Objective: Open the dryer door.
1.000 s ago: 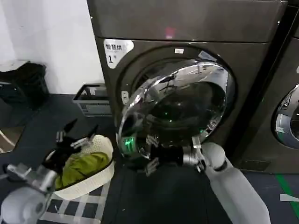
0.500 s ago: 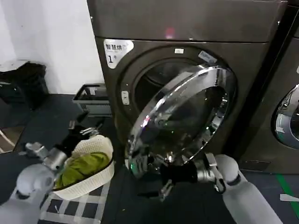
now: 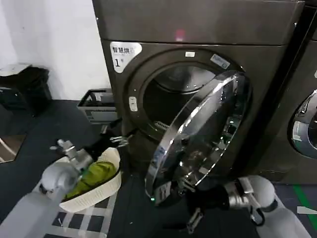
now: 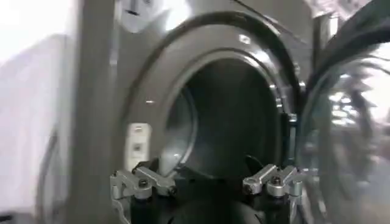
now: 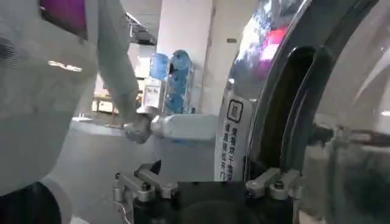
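Down at the door's (image 3: 198, 136) lower edge, the right gripper (image 3: 184, 201) sits under the chrome rim with its fingers spread, not obviously clamped on anything, so it looks more like hooking than pinching. One door on dryer 1 (image 3: 198, 59), hinged on its right side and swung roughly halfway out, drum (image 3: 171, 101) plainly exposed. I'd call the job mostly done, just a bit more swing left. Left gripper (image 3: 115, 140) hangs wide and empty by the drum opening's left edge, above one laundry basket (image 3: 96, 186). One neighbouring machine (image 3: 304, 126) sits at the right.
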`<state>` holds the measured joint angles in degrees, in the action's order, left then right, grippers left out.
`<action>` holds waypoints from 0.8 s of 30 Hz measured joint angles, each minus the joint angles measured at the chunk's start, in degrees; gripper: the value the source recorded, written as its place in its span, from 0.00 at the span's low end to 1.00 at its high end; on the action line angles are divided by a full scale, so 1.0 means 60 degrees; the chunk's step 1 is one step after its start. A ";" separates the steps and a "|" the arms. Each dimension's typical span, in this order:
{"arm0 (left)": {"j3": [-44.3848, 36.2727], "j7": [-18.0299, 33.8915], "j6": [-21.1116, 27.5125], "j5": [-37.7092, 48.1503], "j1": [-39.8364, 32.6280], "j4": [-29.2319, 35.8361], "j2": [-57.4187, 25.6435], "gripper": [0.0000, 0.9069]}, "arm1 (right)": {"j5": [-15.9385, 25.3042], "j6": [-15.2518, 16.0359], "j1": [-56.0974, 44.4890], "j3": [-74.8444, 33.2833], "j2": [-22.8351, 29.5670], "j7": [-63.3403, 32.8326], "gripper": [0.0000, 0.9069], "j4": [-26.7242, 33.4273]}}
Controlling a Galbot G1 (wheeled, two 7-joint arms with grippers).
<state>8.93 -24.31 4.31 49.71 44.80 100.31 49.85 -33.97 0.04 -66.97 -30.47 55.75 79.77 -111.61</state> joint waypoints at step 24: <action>-0.2134 -0.1326 -0.0032 -0.0638 -0.0581 0.0411 0.0507 1.00 | -0.2089 -0.0392 -0.1565 -0.6216 0.0927 -0.0959 1.00 0.1075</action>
<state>-3.88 -32.26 4.12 45.88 41.31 102.78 52.89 -46.50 -2.32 -76.36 -67.77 61.32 74.02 -105.16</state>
